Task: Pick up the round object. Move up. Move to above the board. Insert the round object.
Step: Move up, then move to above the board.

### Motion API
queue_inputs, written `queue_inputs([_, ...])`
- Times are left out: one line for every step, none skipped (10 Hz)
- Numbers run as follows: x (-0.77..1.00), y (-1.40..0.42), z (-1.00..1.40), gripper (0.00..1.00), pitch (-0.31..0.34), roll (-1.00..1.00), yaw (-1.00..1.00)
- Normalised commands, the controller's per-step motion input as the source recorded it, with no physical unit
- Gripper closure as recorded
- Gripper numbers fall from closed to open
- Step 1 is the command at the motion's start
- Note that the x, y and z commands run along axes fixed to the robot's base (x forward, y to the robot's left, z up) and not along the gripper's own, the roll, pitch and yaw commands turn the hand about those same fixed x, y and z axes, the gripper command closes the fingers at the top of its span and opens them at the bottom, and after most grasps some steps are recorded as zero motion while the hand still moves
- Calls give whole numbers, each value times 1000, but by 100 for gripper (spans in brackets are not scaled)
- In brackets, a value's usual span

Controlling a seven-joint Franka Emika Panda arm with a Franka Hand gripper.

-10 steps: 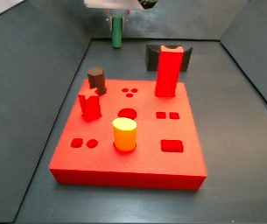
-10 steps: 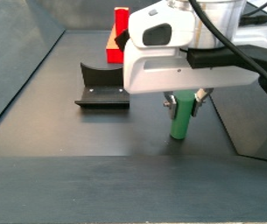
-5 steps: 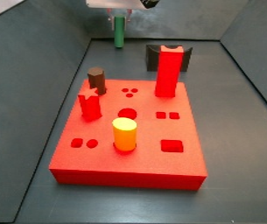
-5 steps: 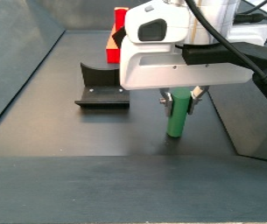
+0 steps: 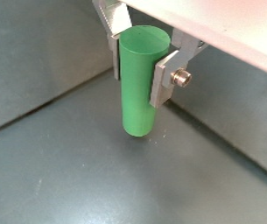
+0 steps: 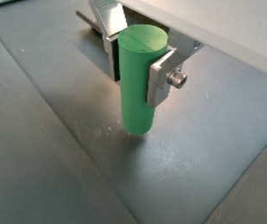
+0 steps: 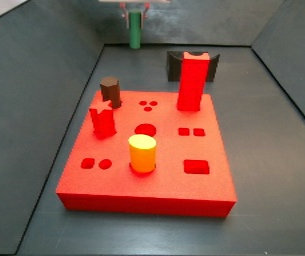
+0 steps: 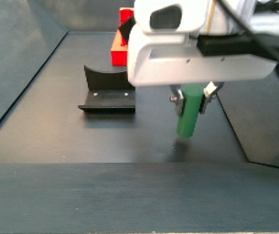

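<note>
Your two-finger gripper (image 5: pixel 144 59) is closed on the upper part of the slim, tall, plain green cylinder peg (image 5: pixel 137 83); in both wrist views you can see a flat silver finger plate (image 6: pixel 163 79) pressed against one side of the peg and the other plate against the opposite side, with the peg's flat round top (image 6: pixel 140 37) showing between them. You will find the peg upright or nearly so, and in a side view its lower end (image 8: pixel 188 128) hangs just above the dark grey floor (image 8: pixel 92 146), with a faint shadow under it. In a side view the gripper (image 7: pixel 135 12) sits at the far end of the bin, well apart from the large flat bright red square board (image 7: pixel 155 170), which lies nearer the camera. On that board you can see a short yellow-orange cylinder (image 7: pixel 141 153) standing near the middle, a tall red post (image 7: pixel 191 82) at the far corner, a shorter red post (image 7: pixel 103 121) on the other side, and a short dark brown cylinder (image 7: pixel 111 93) at the board's far edge. Just behind the tall red post stands the dark L-shaped fixture (image 8: pixel 105 90). The round hole (image 7: pixel 145 130) in the board's top is open.
</note>
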Motion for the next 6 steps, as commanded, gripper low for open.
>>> queue_inputs([-17,18,479,100,80,55,-1])
queue_inputs([-17,9,395,100,88,67,-1])
queue_inputs([-15,1,229,100,100,90,9])
queue_inputs([49,124,1000,100,69,-45,122])
queue_inputs([48,124,1000,100,79,-56,104])
queue_inputs([46,117,1000,100,94,-46,85])
